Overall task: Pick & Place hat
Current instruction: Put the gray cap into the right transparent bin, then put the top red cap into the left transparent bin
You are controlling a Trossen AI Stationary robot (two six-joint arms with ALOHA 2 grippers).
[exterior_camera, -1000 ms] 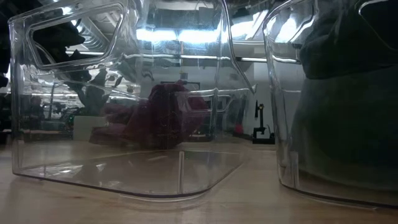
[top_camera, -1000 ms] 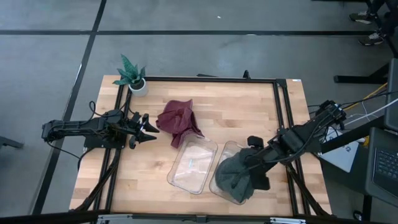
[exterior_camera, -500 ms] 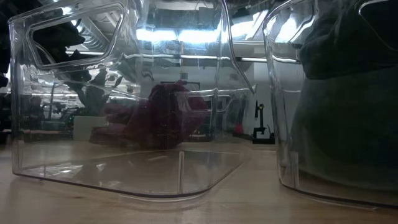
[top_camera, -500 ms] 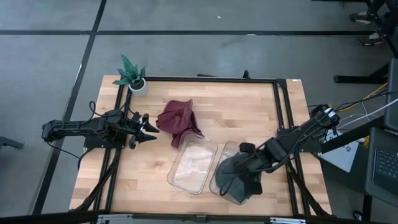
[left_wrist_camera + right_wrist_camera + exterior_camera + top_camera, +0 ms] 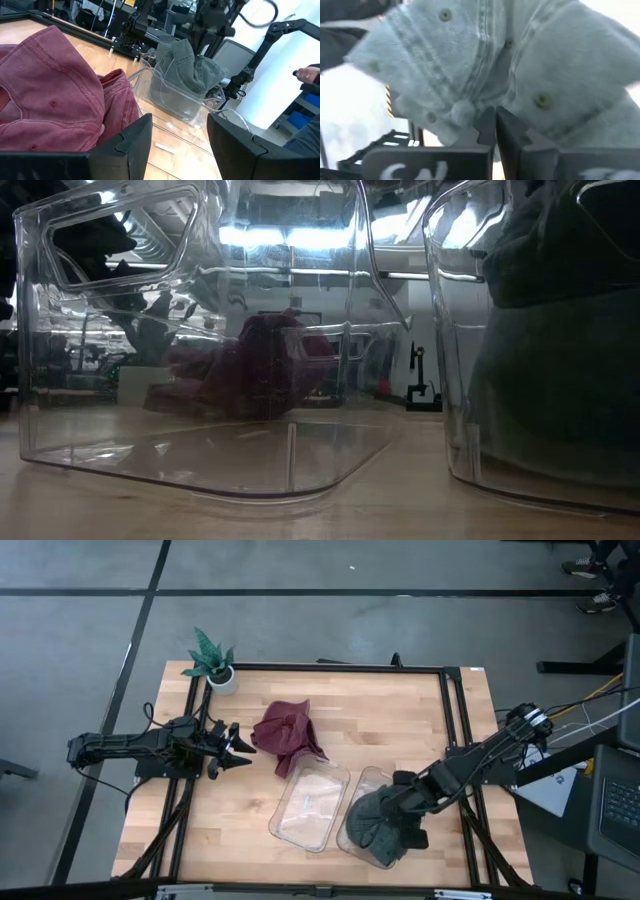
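Our right gripper (image 5: 392, 806), jaws pressed together, is over the grey hat (image 5: 378, 820) in the bin (image 5: 352, 840); left gripper (image 5: 240, 747) waits spread.

The grey-green hat (image 5: 378, 823) is made of washed denim-like cloth with small buttons and stitched seams. It sits crumpled inside the clear bin (image 5: 352, 836) at the lower right of the high view, and its top stands above the bin's rim. In the low view it shows as a dark mass behind the bin wall at the right edge.

The dark red hat (image 5: 287, 736) is also soft and crumpled. It lies on the wooden table near the middle of the high view, touching the upper end of the second clear bin (image 5: 309, 804).
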